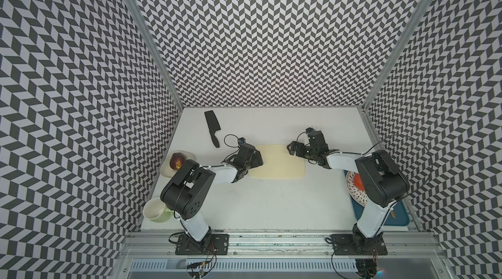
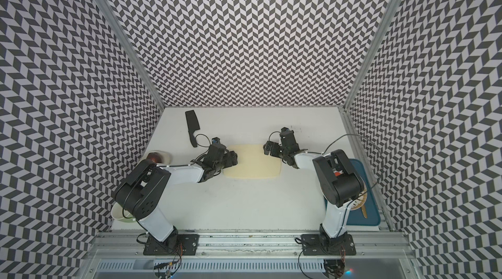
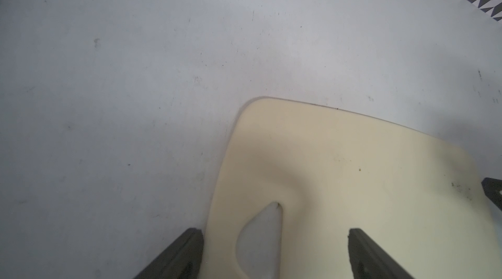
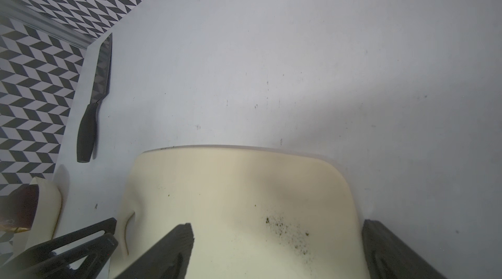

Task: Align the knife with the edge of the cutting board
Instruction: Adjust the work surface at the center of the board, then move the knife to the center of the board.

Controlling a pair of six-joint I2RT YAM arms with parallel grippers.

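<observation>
Overhead and wrist views of my two-arm station. The knife (image 1: 212, 128) (image 2: 192, 127) lies flat on the white table (image 1: 271, 204), well apart from both claws. It sits beyond the left claw (image 1: 256, 156), toward the back wall, with its handle end nearer that claw and its blade end farther off. In the right wrist view the knife (image 4: 95, 95) is clear of the cutting board (image 4: 231, 196), with bare table between them. In both top views the cutting board (image 1: 279, 163) (image 2: 255, 163) lies between the two claws, one at each short end. I read the left claw (image 3: 275, 237) as released: its jaws stand apart astride the board's short edge at the cut-out hole (image 3: 260, 239), one over the table and one over the cutting board (image 3: 353, 169). The right claw (image 1: 292, 148) (image 4: 277, 226) is likewise released and spread wide, one jaw over the board and one past its edge; whether either claw touches the board I cannot tell. Behind the left claw, by the side wall, a dark red fruit (image 1: 176, 162) rests in a cream dish (image 1: 165, 170). A pale cup (image 1: 154, 209) stands near that arm's base. Behind the right claw a dotted plate (image 1: 353, 190) sits on a blue tray (image 1: 396, 219).
</observation>
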